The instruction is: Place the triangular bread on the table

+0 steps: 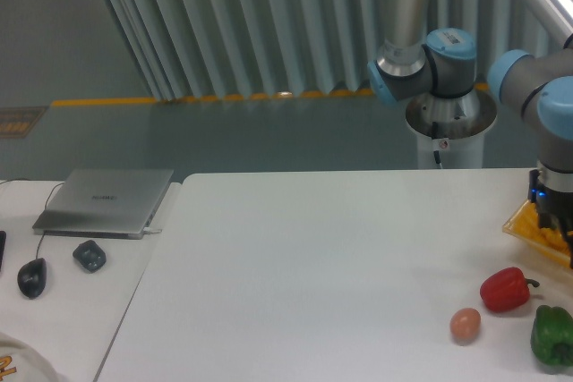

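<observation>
Triangular bread (pixel 528 225): golden, at right edge of counter (pixel 313 275), partly hidden under hand (pixel 560 230). Hand: cut off by frame edge, above bread; opening and grip cannot be told. Near right front corner: red pepper (pixel 506 290), egg (pixel 465 325), green pepper (pixel 551 335).
</observation>
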You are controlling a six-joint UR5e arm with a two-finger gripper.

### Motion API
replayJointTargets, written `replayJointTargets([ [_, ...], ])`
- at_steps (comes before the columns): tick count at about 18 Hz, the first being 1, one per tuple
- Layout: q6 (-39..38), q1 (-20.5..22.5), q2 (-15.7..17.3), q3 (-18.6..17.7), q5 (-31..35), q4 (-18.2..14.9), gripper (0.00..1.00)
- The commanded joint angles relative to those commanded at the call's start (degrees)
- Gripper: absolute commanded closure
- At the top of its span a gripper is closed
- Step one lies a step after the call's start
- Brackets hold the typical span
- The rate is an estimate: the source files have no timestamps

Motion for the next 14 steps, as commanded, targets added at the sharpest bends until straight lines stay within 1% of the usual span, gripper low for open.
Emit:
replayJointTargets([
  [3,0.0,0.4,0.1,0.0,0.1,0.2,0.00],
  [7,1.8,2.9,0.6,-0.1,0.0,-0.7,0.00],
  [10,2.1,3.6,0.9,-0.5,0.0,-0.9,0.00],
  [12,5.7,4.5,1.1,-0.9,0.0,-0.7,0.00],
  [14,11.3,6.0,1.2,-0.9,0.0,-0.4,0.00],
])
